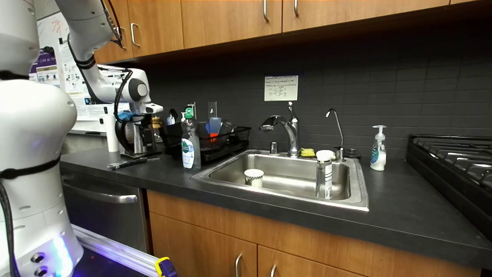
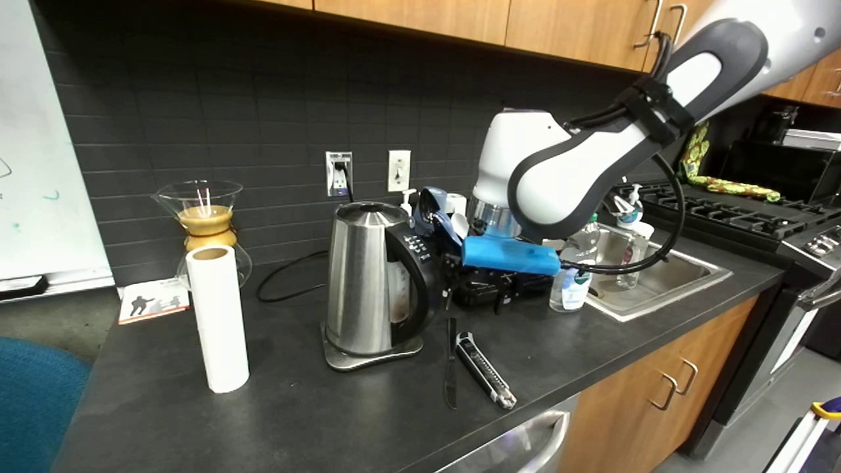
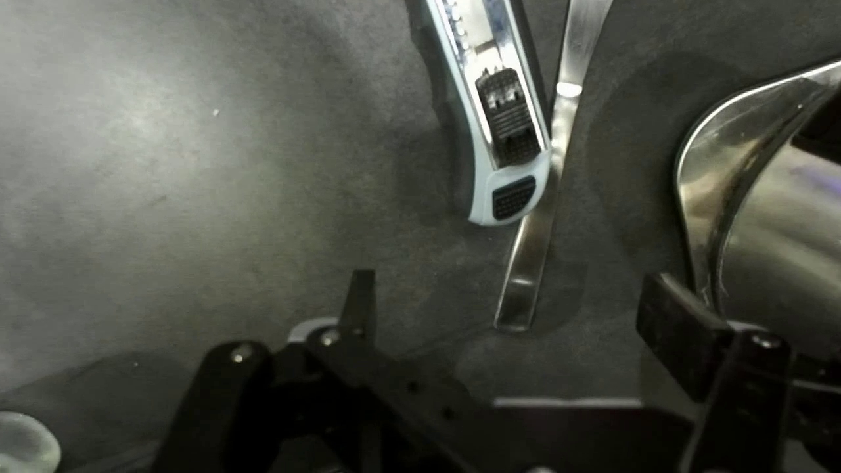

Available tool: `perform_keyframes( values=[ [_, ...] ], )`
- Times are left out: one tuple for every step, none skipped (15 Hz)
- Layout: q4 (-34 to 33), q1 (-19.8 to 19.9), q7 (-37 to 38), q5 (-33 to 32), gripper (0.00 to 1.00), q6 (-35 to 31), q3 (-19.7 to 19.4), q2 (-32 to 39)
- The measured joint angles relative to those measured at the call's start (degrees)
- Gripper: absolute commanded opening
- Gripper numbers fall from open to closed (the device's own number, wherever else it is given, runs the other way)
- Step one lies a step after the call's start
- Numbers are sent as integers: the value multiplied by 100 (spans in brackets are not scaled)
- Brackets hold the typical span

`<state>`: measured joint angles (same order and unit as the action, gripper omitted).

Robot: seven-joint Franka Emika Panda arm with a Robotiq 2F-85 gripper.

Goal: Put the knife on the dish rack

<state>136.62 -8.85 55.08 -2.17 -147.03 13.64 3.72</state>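
The claw (image 3: pixel 509 289) gapes wide near the knife (image 3: pixel 531 263), 1 finger (image 3: pixel 683 335) beside the kettle's edge (image 3: pixel 713 151).

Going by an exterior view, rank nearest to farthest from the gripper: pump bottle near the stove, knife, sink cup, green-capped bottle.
1. Knife: on the counter, lower than the gripper.
2. Green-capped bottle: beside the sink, toward the gripper.
3. Cup: in the sink.
4. Pump bottle: beyond the sink.
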Motion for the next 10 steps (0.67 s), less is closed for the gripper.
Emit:
perform_keyframes(
  values=[
    [-30, -24, 58, -70, 100, -2, -32, 54],
    [-50, -49, 93, -118, 100, -2, -64, 102],
    [-70, -74, 113, -143, 100, -2, -91, 147],
    [-90, -100, 121, -168, 100, -6, -118, 193],
    [-105, -122, 127, -194, 100, -17, -140, 234],
    [-118, -142, 128, -197, 100, -32, -156, 274],
    [-128, -161, 128, -197, 100, -46, -174, 309],
    [-144, -184, 128, -197, 100, -58, -195, 343],
    [-162, -205, 128, -197, 100, -66, -213, 376],
    [-178, -227, 128, -197, 100, -74, -231, 409]
  ],
)
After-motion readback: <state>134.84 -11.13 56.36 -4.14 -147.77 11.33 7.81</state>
